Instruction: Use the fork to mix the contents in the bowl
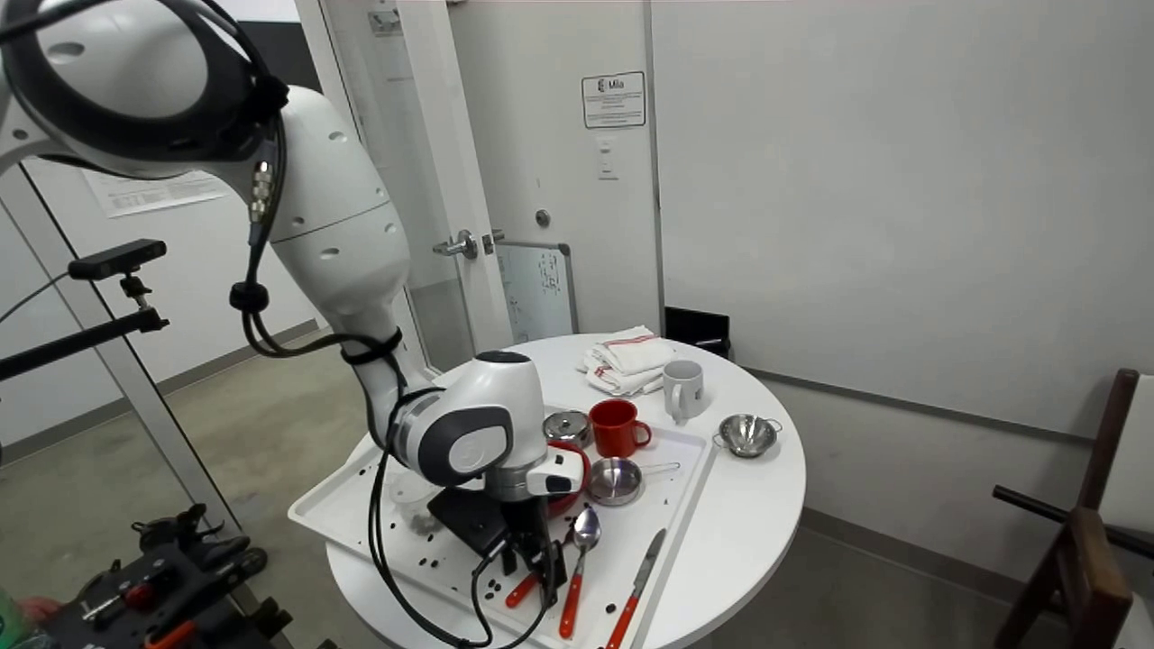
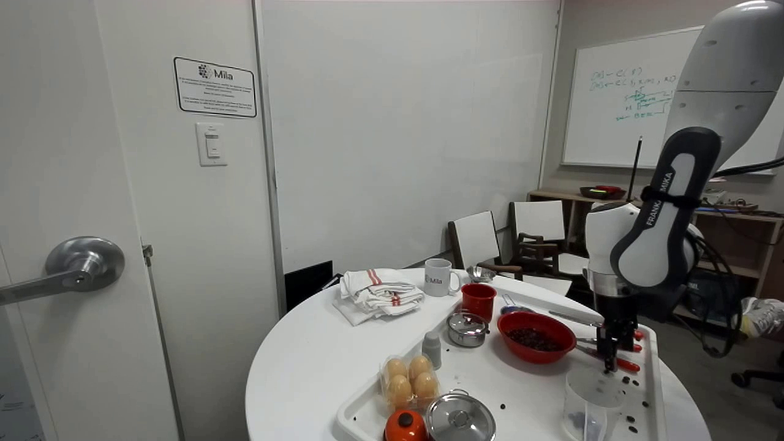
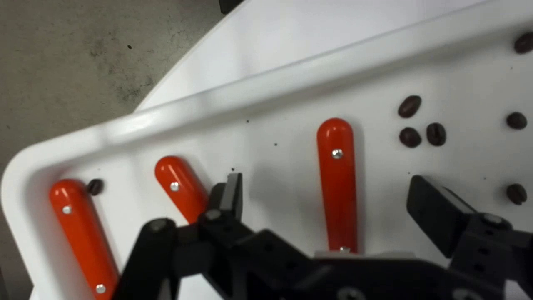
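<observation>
- Wrist view: fingers (image 3: 435, 216), black, nearest the lens; spread wide.
- Wrist view: red-handled utensil (image 3: 338, 187), seen within their gap, apart from both; head hidden, kind cannot be told.
- Wrist view: white tray (image 3: 208, 104), strewn with dark beans (image 3: 410, 106).
- In an exterior view: red bowl (image 2: 539, 321), upright on the tray; contents (image 2: 531, 340) dark, granular, inside.
- In an exterior view: clear beaker (image 2: 591, 392), upright, near the fingers.
- In an exterior view: four eggs (image 2: 400, 390), set two by two; grey shaker (image 2: 432, 350), just beside; lidded metal pot (image 2: 460, 419), near.
- In an exterior view: spoon (image 1: 571, 606) and knife (image 1: 649, 561), both red-handled, lying on the tray.
- In an exterior view: small metal pan (image 1: 616, 480), just beside the bowl; red mug (image 1: 616, 428), near both.
- In an exterior view: colander (image 1: 746, 437), pale mug (image 1: 683, 383) and folded towels (image 1: 631, 356), outside the tray on the white surface (image 1: 748, 523).
</observation>
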`<state>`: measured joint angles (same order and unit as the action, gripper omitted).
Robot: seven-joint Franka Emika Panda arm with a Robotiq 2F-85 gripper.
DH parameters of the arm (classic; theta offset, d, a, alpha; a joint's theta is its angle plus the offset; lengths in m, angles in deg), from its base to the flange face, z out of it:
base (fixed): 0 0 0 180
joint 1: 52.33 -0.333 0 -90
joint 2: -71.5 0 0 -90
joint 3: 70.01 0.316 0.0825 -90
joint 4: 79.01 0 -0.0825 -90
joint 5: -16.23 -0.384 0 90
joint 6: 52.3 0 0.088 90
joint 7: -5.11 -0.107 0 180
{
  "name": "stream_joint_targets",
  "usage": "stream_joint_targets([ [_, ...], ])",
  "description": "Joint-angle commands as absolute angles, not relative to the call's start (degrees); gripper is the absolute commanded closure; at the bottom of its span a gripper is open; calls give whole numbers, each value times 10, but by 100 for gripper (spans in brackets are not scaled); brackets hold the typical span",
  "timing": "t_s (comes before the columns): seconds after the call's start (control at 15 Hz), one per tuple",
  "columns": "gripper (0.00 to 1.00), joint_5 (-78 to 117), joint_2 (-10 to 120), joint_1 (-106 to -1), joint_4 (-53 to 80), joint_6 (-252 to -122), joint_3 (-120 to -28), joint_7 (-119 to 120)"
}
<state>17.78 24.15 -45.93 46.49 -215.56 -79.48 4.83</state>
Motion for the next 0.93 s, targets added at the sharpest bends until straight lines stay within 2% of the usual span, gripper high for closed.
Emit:
stream_joint_targets([
  [0.0, 0, 187, 271, -428, 510, -2189, -775, 93],
  [0.33, 1, 194, 276, -411, 524, -2200, -771, 131],
  [0.53, 29, 197, 276, -404, 521, -2197, -770, 146],
  [0.87, 65, 203, 276, -396, 517, -2189, -765, 163],
])
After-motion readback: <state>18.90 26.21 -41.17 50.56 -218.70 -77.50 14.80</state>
